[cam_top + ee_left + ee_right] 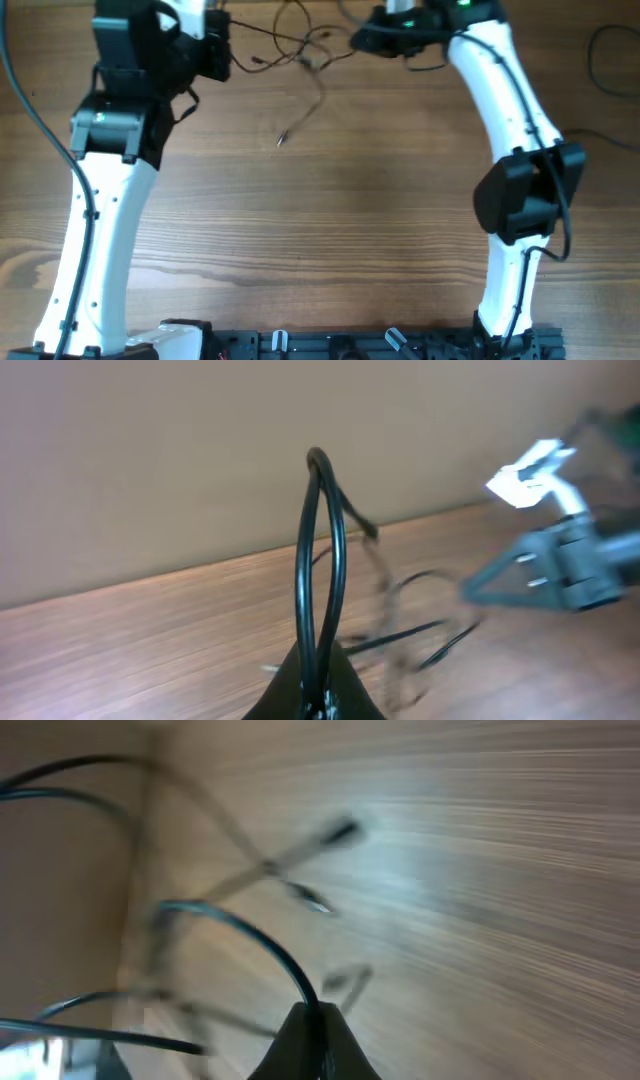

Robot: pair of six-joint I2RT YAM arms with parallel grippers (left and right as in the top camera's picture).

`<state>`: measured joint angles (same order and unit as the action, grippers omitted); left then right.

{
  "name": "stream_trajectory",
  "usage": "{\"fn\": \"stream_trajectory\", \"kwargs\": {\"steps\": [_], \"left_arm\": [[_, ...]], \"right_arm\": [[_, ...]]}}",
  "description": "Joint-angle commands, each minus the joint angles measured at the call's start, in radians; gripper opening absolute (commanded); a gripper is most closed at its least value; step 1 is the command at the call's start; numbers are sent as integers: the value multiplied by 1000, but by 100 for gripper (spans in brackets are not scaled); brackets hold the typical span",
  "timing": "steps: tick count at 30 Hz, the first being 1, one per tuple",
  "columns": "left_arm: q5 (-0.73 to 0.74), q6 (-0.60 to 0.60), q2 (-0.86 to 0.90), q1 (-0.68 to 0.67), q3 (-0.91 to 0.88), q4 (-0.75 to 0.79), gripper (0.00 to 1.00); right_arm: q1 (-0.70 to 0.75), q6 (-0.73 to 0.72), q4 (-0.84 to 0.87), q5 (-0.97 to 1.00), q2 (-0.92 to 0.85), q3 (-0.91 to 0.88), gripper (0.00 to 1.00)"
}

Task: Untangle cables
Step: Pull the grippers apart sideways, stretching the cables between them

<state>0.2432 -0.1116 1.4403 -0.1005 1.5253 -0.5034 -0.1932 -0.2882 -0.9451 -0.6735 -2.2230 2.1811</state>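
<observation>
Left gripper point(318, 695) and right gripper point(318, 1040) each clenched on cables point(305, 58); pulling apart might tighten the knot.

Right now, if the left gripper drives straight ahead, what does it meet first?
Left gripper, jaws shut on a cable loop, would likely meet the loose cables lying just ahead. Right gripper sits right of that line. Depth unclear.
</observation>
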Motion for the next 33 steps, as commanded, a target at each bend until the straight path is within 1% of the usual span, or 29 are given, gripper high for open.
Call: {"fn": "stream_trajectory", "kwargs": {"steps": [1,7,8,11,16,20,23,28,33], "left_arm": [[-31,-14,1,69,27,-21,4],[-28,-15,1,104,27,-43,4],[-28,-15,1,103,27,-43,4],[-28,-14,1,104,27,-43,4],[-28,-14,1,115,27,-44,4],[-28,-12,1,120,27,-55,4],[-28,-15,1,127,27,-55,4],[-28,-14,1,176,27,-56,4],[-27,-11,1,223,27,-56,4]], "right_arm": [[112,-26,-26,61,27,-3,5],[212,-23,-60,99,27,-3,5],[217,-17,-64,110,28,-3,5],[222,-10,-84,245,27,-3,4],[238,-4,-104,354,27,-3,4],[266,0,-120,369,27,-3,5],[290,4,-122,463,27,-3,4],[332,61,-138,476,27,-3,5],[366,86,-163,577,27,-3,4]]}}
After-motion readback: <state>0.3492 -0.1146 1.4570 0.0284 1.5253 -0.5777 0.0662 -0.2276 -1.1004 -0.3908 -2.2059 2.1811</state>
